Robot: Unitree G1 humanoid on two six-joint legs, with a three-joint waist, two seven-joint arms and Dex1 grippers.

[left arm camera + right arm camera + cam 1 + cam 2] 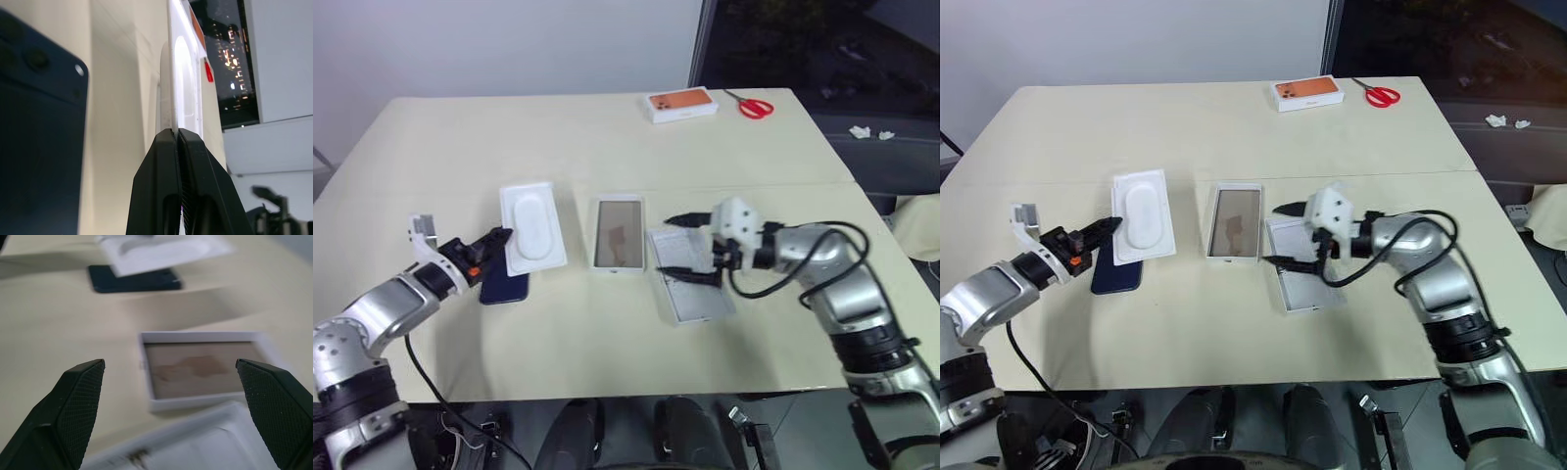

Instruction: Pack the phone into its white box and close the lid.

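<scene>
The dark navy phone (505, 287) lies flat on the table, partly under a thin white insert (530, 223) with an oval recess. My left gripper (504, 236) is shut on that insert's left edge and holds it raised over the phone; the left wrist view shows the fingertips (166, 142) pinching the edge. The white box (618, 235), a shallow tray with a tan floor, sits at the table's middle. Right of it the lid (693, 292) lies open side up. My right gripper (666, 245) hovers open over the lid's left part, pointing toward the box (203, 367).
An orange-topped white box (681, 104) and red-handled scissors (756, 106) lie at the far right of the cream table (558, 137). A seam runs across the table behind the box.
</scene>
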